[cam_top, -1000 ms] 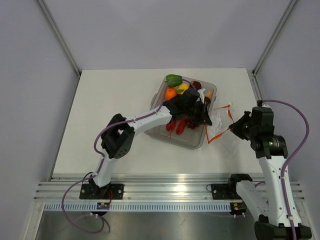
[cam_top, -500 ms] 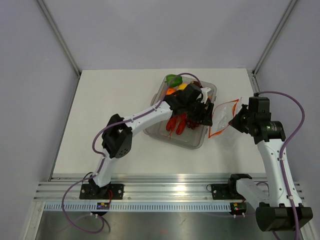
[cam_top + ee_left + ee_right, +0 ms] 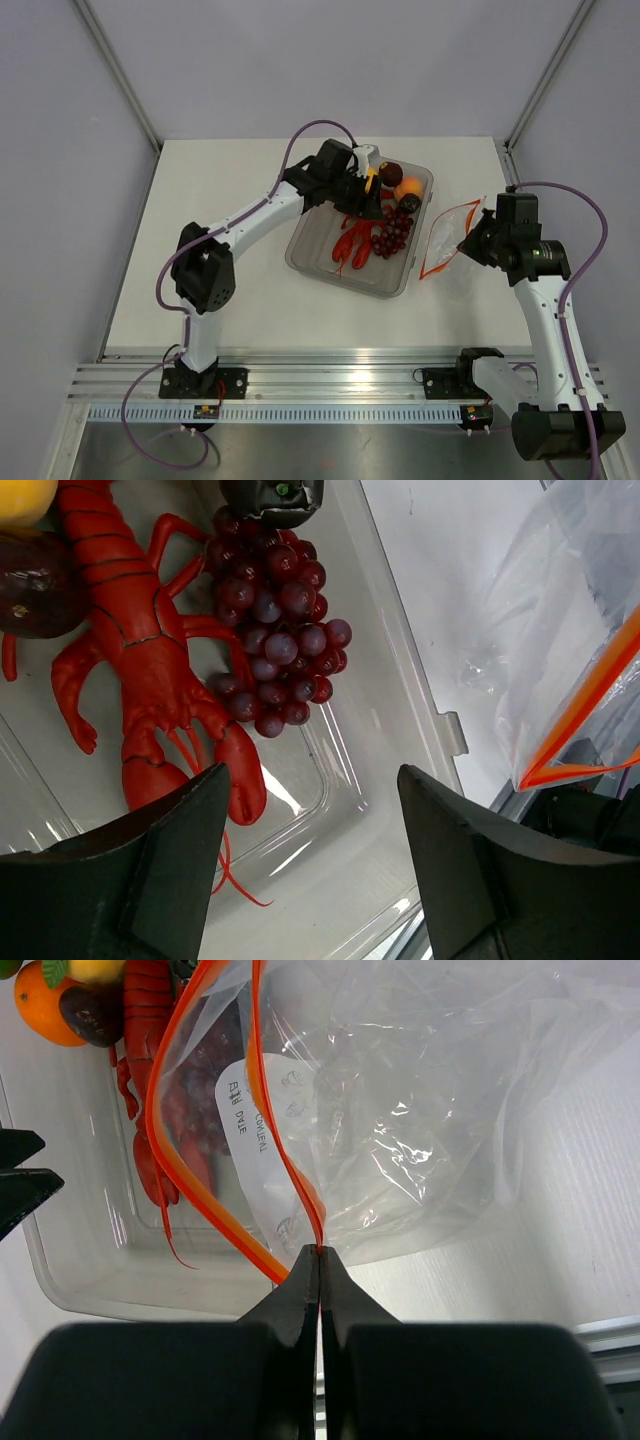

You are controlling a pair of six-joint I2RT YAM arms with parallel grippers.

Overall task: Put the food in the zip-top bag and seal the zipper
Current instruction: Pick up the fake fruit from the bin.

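The zip-top bag (image 3: 445, 236) hangs at the right of the tray, its mouth agape and its red-orange zipper (image 3: 205, 1215) showing. My right gripper (image 3: 320, 1252) is shut on the zipper's right edge (image 3: 466, 243). The food lies in the clear tray (image 3: 345, 278): a red lobster (image 3: 352, 246), purple grapes (image 3: 393, 232), an orange fruit (image 3: 408, 190) and a dark plum (image 3: 392, 172). My left gripper (image 3: 370, 198) hovers open over the tray's back, nothing between its fingers (image 3: 170, 860). The lobster (image 3: 140, 650) and grapes (image 3: 275, 630) lie below them. I see no food inside the bag.
The tray's right rim (image 3: 440, 730) runs between the grapes and the bag (image 3: 590, 670). White tabletop (image 3: 220, 220) spreads left of the tray. An aluminium rail (image 3: 340, 385) edges the near side, and grey walls enclose the back and sides.
My left gripper opened and drew back from the bag's mouth to the tray's far side, uncovering the grapes. The right gripper barely moved.
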